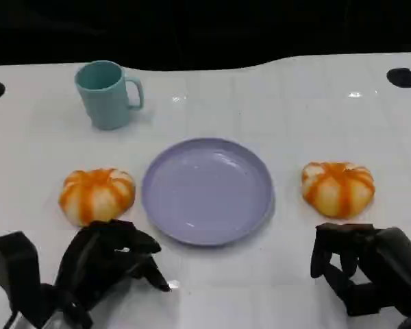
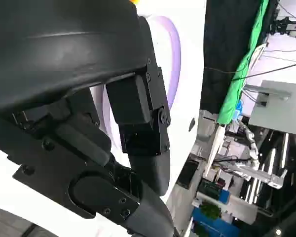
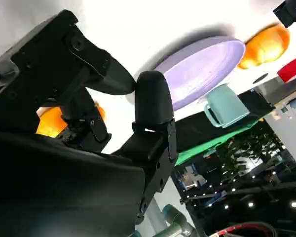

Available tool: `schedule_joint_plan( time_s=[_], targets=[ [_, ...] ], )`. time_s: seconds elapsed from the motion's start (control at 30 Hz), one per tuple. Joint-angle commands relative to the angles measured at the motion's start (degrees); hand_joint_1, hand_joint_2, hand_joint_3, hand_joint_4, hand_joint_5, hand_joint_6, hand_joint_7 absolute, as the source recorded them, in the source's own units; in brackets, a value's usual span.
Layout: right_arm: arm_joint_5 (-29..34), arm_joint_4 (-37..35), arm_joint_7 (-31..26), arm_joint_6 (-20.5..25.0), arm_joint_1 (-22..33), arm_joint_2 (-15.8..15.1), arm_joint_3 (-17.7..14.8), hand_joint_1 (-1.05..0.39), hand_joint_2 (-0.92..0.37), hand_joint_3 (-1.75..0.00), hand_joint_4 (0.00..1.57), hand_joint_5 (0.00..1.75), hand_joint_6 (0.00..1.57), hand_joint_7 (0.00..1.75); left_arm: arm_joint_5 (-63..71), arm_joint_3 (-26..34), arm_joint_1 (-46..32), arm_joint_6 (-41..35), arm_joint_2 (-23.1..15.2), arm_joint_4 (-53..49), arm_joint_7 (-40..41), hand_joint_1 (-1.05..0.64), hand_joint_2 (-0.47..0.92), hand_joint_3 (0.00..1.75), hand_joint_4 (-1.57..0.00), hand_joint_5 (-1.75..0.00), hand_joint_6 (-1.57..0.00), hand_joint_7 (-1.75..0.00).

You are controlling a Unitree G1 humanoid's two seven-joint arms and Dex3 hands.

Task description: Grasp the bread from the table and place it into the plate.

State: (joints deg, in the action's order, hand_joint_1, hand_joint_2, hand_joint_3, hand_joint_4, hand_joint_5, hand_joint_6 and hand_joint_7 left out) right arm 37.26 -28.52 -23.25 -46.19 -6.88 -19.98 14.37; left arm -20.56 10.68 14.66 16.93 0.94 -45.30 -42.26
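Two orange-and-white striped breads lie on the white table, one [image 1: 97,195] left of the purple plate [image 1: 207,190] and one [image 1: 338,188] right of it. The plate holds nothing. My left hand [image 1: 106,264] hovers near the table's front edge just below the left bread, fingers closed and holding nothing. My right hand [image 1: 359,264] sits just below the right bread, fingers bent downward with nothing in them. In the right wrist view the near bread [image 3: 52,121] shows between the fingers [image 3: 153,98], beyond them, with the plate [image 3: 202,69] and the other bread [image 3: 266,44] farther off.
A teal mug [image 1: 108,92] stands at the back left, behind the left bread. The table's far edge runs along the dark background. Bare white table lies between the two hands in front of the plate.
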Motion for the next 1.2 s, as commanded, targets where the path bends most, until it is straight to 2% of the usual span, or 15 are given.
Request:
schedule_joint_plan(
  time_s=[0.03,0.87,1.07,1.13,1.2],
  targets=[
    [0.0,-0.2,-0.6,-0.4,-0.1,-0.8,-0.2,-0.14,-0.33,-1.34,0.91,1.75,0.76,1.59,-0.3,0.4,-0.7,0.0,-0.8,0.3,-0.4,-1.05,0.71,0.00,-1.57,-0.58,-1.57,-0.19],
    [0.0,-0.1,-0.1,-0.7,-0.2,-1.1,-0.2,-0.14,-0.33,-1.34,0.91,1.75,0.76,1.56,-0.2,0.3,-1.1,-0.8,-0.9,1.5,0.1,-1.05,0.71,0.00,-1.57,-0.58,-1.57,-0.19],
    [-0.7,0.7,0.2,-0.4,0.1,-1.2,-0.7,-0.14,-0.37,-1.26,0.85,1.71,0.85,1.22,0.1,0.3,-0.9,-0.4,-1.0,0.9,0.1,-1.05,0.72,0.00,-1.57,-0.58,-1.57,-0.20],
    [-0.1,1.3,-0.6,0.0,0.2,-1.2,-1.1,-0.16,-0.44,-1.10,0.82,1.64,0.85,1.07,0.0,0.3,-0.8,-0.5,-1.0,0.9,0.0,-1.05,0.72,0.00,-1.57,-0.58,-1.57,-0.20],
    [0.1,1.6,-1.2,0.0,0.2,-1.2,-1.4,-0.18,-0.52,-0.88,0.81,1.46,0.88,0.87,0.0,0.3,-0.9,-0.6,-1.0,0.9,0.0,-1.05,0.71,0.00,-1.57,-0.58,-1.57,-0.20]
  ],
)
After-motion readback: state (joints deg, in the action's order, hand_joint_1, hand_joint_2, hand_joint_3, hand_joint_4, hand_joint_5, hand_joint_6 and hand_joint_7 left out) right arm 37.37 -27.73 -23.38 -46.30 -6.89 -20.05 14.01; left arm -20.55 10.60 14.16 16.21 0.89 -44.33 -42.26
